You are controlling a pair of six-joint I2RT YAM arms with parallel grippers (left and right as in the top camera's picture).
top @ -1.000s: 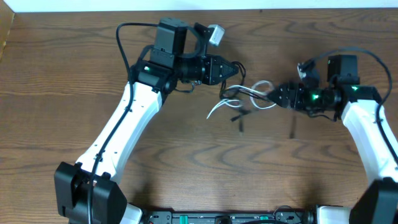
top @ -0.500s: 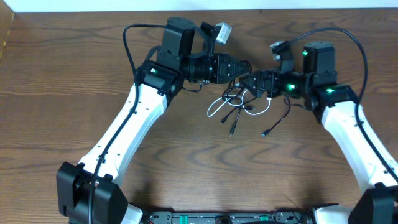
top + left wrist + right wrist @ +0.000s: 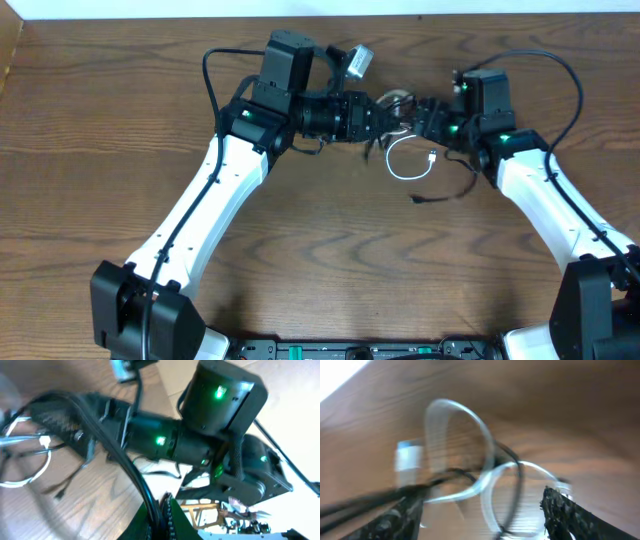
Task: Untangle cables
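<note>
A: As we begin at the near edge, what is on the table [image 3: 90, 200]?

B: The 2 arm bases, near left and near right. Each arm reaches away and inward, toward the far middle.

A: And the cables [image 3: 400, 100]?

B: All in the far middle, between the 2 wrists and just on the near side of them. Nearest is a black cable [image 3: 420, 199]. Its small plug end hangs above the wood a little right of centre, and the cord runs right, then bends away beneath the right arm.

A: Beyond that?

B: The white cable [image 3: 400, 177] makes 1 open loop, its white plug at the loop's right end. From overhead I cannot tell if the loop rests on the wood or hangs above it.

A: Then the claws.

B: Farther on, the left gripper [image 3: 383, 113] and the right gripper [image 3: 418, 108] point at each other, the right tips well below the left ones. A knot of white and black strands sits between them.

A: How is the left one set?

B: In its wrist view the fingers [image 3: 172, 522] are pressed together at the bottom edge. Black cords run straight down into them, so it pinches black strands of the cables.

A: The right?

B: That view is blurred, yet its 2 fingers [image 3: 402, 517] stand well apart at the lower corners: spread. 2 white loops and thin black cords cross the gap; whether any cord touches a finger I cannot tell.
</note>
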